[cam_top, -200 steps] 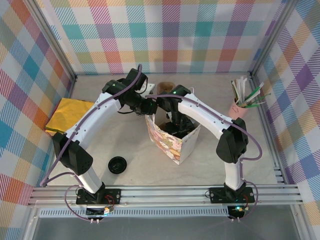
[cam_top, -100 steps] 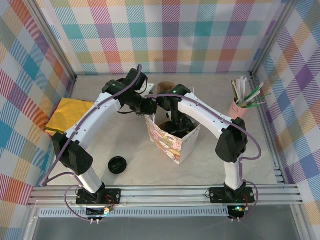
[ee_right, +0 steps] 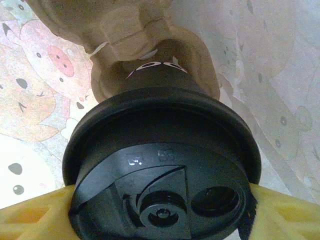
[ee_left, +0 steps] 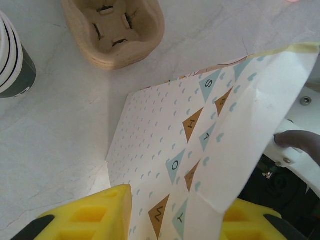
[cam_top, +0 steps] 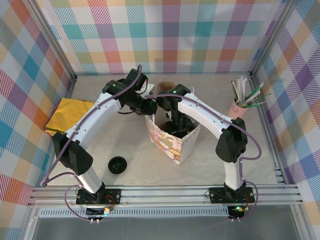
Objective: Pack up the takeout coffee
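Observation:
The takeout coffee [ee_right: 161,170] shows from above as a round black lid. My right gripper [ee_right: 160,215] is shut on it, a yellow finger [ee_right: 35,215] at each side of the lid. The cup's base sits in a pocket of a brown pulp carrier [ee_right: 125,30] inside the patterned paper bag [cam_top: 172,137]. From the top, the right gripper [cam_top: 176,122] reaches down into the bag's open mouth. My left gripper [ee_left: 175,215] is shut on the bag's [ee_left: 200,125] upper wall, which passes between its yellow fingers [ee_left: 95,215].
A second pulp carrier [ee_left: 112,30] and a white cup with a dark band [ee_left: 12,55] stand on the table behind the bag. A loose black lid [cam_top: 117,164] lies near the left arm's base. Yellow bags [cam_top: 70,115] lie left; a pink holder of stirrers [cam_top: 242,102] stands right.

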Motion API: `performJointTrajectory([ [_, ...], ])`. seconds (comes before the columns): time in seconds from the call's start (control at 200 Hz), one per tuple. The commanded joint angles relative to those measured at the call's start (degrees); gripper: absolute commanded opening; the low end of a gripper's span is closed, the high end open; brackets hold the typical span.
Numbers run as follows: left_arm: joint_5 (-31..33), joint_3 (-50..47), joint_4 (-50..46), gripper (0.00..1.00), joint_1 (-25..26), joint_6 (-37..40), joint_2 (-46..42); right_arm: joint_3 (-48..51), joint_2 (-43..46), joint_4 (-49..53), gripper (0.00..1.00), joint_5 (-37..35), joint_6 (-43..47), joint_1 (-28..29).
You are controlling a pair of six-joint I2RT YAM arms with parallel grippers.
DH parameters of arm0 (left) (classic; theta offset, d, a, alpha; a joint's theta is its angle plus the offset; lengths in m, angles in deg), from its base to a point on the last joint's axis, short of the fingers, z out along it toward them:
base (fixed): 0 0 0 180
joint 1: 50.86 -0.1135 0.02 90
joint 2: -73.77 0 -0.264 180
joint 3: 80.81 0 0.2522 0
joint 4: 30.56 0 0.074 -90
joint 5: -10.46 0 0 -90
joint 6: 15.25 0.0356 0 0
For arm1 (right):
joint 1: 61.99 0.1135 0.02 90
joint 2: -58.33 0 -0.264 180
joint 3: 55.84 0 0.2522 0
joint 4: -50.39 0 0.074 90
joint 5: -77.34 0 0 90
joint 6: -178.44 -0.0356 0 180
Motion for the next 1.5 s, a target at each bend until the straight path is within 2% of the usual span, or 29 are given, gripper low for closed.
performJointTrajectory([
  [0.0, -0.4, -0.7, -1.1, 0.33, 0.5, 0.1, -1.7, -1.7, -0.6, 4.1, 0.71, 0.5, 0.2, -0.3],
  [1.495, -0.5, -0.3, -1.3, 0.33, 0.5, 0.3, -1.3, -3.1, -0.7, 4.7, 0.71, 0.6, 0.1, -0.3],
])
